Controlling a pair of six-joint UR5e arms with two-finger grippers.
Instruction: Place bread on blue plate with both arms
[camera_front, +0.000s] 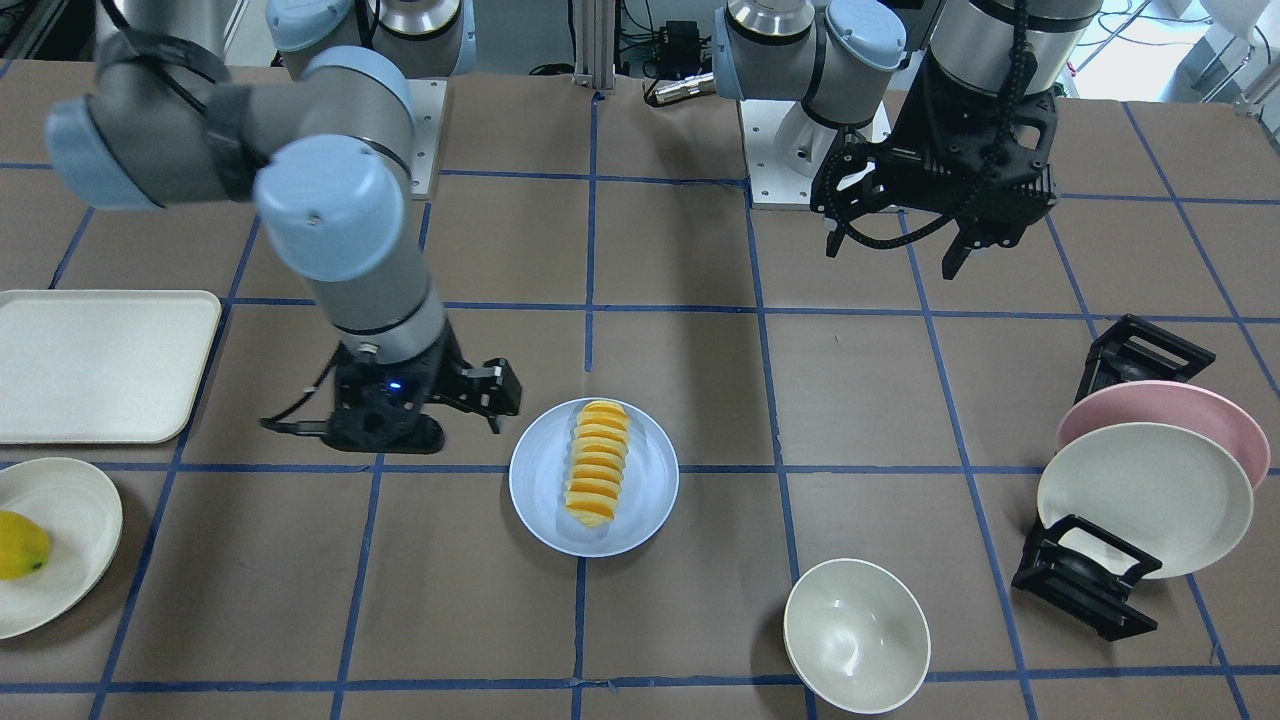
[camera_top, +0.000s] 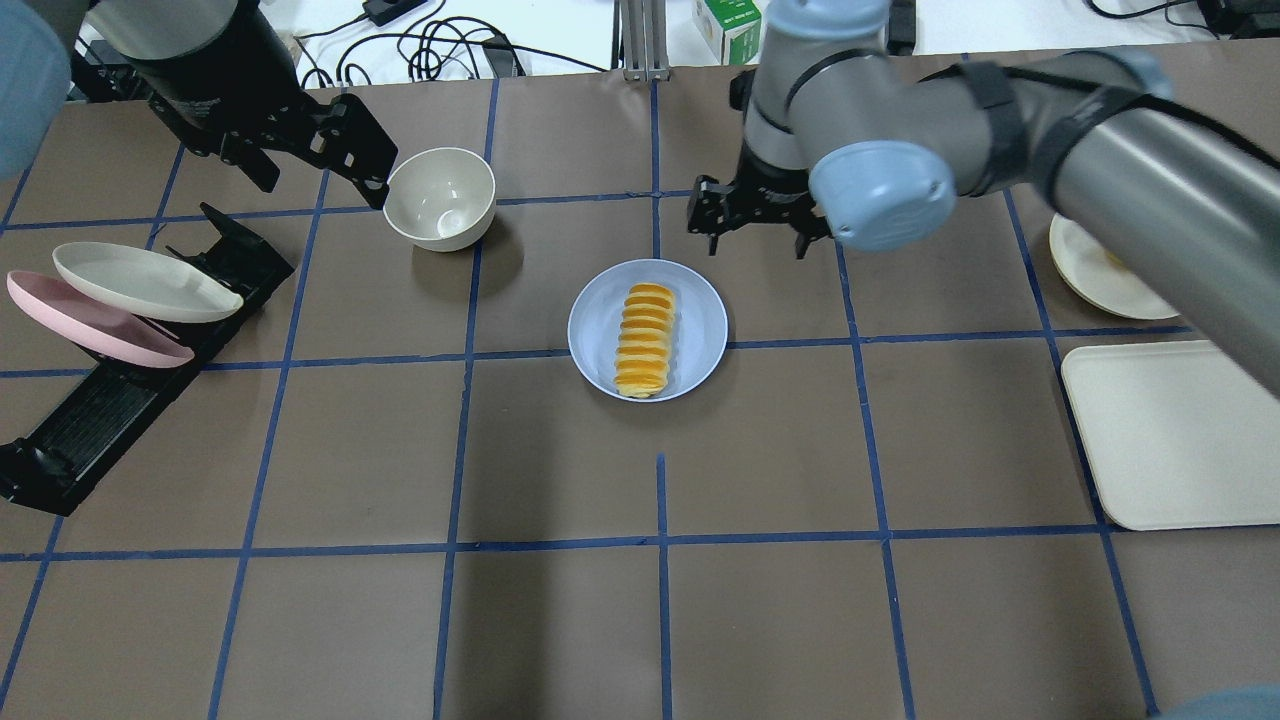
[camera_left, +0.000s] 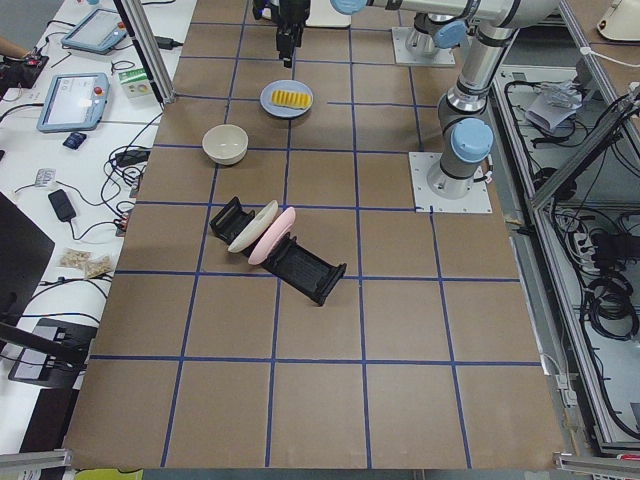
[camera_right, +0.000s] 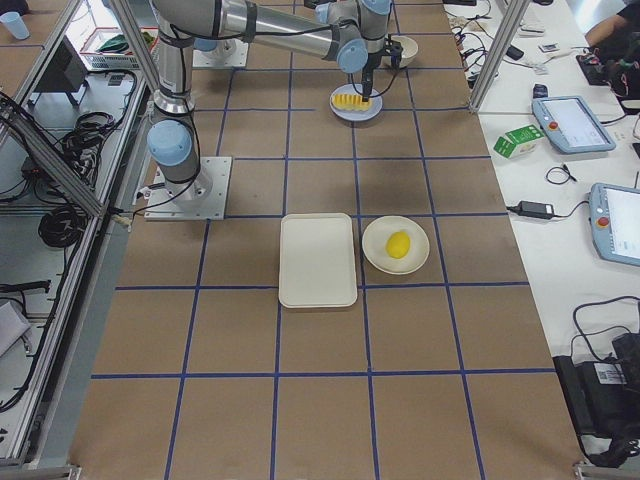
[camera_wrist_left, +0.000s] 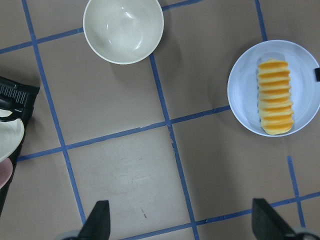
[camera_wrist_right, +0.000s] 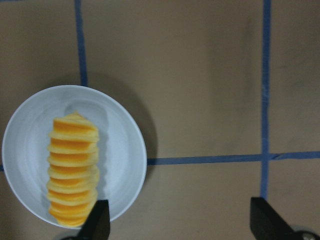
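The bread lies lengthwise on the blue plate at the table's middle; both also show in the front view, bread on plate. My right gripper is open and empty, hovering just beyond the plate's far right edge; its wrist view shows the bread above left of the fingers. My left gripper is open and empty, held high at the far left beside a bowl; its wrist view shows the bread far off to the right.
A cream bowl stands far left of the plate. A black rack holds a pink plate and a cream plate at the left. A cream tray and a cream plate with a yellow fruit lie at the right.
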